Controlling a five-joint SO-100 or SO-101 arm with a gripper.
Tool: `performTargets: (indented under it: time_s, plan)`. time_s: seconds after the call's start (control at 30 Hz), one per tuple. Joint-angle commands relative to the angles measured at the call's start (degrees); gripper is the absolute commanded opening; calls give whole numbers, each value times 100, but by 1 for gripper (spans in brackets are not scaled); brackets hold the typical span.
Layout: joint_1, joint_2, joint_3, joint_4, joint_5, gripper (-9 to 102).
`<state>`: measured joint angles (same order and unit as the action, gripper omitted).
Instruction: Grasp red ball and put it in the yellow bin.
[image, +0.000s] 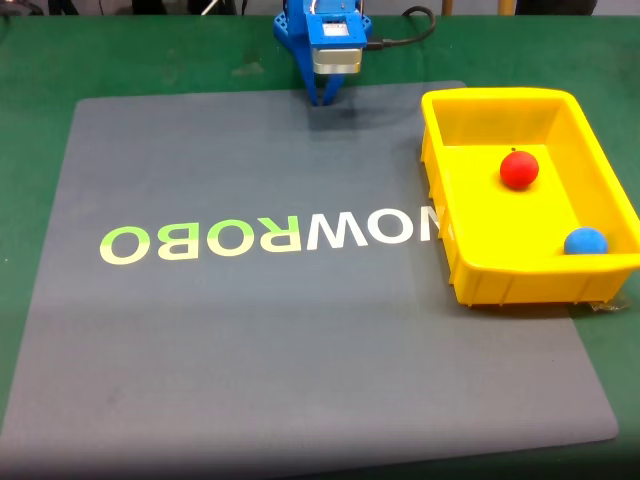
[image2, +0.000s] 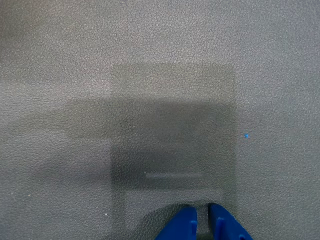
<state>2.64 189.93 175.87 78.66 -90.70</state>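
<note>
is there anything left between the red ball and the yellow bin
No, nothing stands between them: the red ball already lies inside the yellow bin, on its floor, apart from a blue ball in the near right corner. The gripper is over the grey mat, holding nothing.

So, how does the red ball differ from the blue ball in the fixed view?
The red ball is bright red; the blue ball is blue. The red ball lies near the middle of the yellow bin, while the blue ball sits in the bin's near right corner, partly hidden by the rim. Both are small round balls of similar size, both inside the bin, apart from each other.
</note>
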Motion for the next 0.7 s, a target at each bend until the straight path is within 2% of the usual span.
performTargets:
  time_s: [0.0, 0.1, 0.17, 0.43, 0.53, 0.67]
  plan:
    - [-650, 70, 185, 0, 70, 1]
    - [-1512, 70, 185, 0, -79, 1]
    - [-1679, 70, 185, 0, -88, 1]
    - [-1292, 70, 185, 0, -132, 1]
    - [-1160, 70, 185, 0, -141, 7]
    - [-1134, 62, 185, 0, -141, 8]
